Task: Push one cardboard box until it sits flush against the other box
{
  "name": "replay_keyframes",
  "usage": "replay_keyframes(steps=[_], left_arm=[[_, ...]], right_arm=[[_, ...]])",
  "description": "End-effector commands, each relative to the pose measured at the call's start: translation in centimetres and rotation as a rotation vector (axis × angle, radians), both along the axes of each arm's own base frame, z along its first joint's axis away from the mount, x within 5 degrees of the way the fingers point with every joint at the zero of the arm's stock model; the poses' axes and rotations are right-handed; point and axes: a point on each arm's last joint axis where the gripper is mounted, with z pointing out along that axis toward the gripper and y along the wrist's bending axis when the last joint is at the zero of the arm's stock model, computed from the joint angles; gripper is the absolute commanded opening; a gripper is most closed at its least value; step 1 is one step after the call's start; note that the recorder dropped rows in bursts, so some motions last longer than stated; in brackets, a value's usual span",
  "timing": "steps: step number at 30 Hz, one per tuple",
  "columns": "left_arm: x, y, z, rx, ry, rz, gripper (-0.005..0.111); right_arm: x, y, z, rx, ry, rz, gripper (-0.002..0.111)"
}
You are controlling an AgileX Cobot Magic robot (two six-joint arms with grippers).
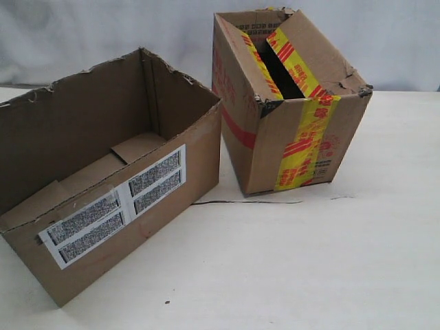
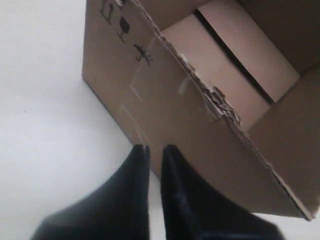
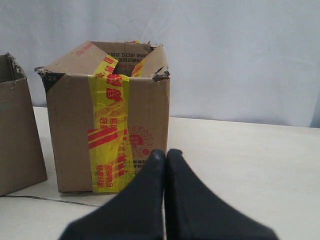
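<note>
The cardboard box [image 1: 110, 185], long, low and open-topped with white barcode labels, lies on the left of the exterior view. The other box [image 1: 282, 144], taller and wrapped in yellow tape printed red, stands to its right across a narrow gap. Neither gripper shows in the exterior view. My left gripper [image 2: 155, 148] is shut but for a thin slit, well above the table at the cardboard box's [image 2: 165, 100] end wall with black handling symbols, tips at or just short of it. My right gripper [image 3: 166, 152] is shut and empty, a short way from the other box's [image 3: 107, 130] taped face.
Both boxes rest on a pale table [image 1: 309, 261] with a white backdrop behind. A thin dark line [image 1: 247, 202] runs across the tabletop below the taped box. The cardboard box's corner [image 3: 17, 135] shows beside the taped box in the right wrist view.
</note>
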Motion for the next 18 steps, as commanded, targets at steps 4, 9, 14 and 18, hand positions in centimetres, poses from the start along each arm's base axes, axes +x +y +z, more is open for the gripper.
replay_keyframes(steps=[4,9,14,18], left_arm=[[0.9,0.0,-0.6,-0.051,0.022,-0.037,0.0],[1.2,0.0,-0.6,-0.049,-0.006,-0.032,0.0],[1.6,0.2,-1.3,-0.079,0.015,-0.015,0.0],[2.7,-0.2,-1.9,-0.068,0.021,-0.068,0.0]], right_arm=[[0.0,0.0,-0.1,-0.007,-0.004,-0.008,0.0],[0.0,0.0,-0.1,-0.007,-0.004,-0.008,0.0],[0.0,0.0,-0.1,-0.007,-0.004,-0.008,0.0],[0.0,0.0,-0.1,-0.007,-0.004,-0.008,0.0]])
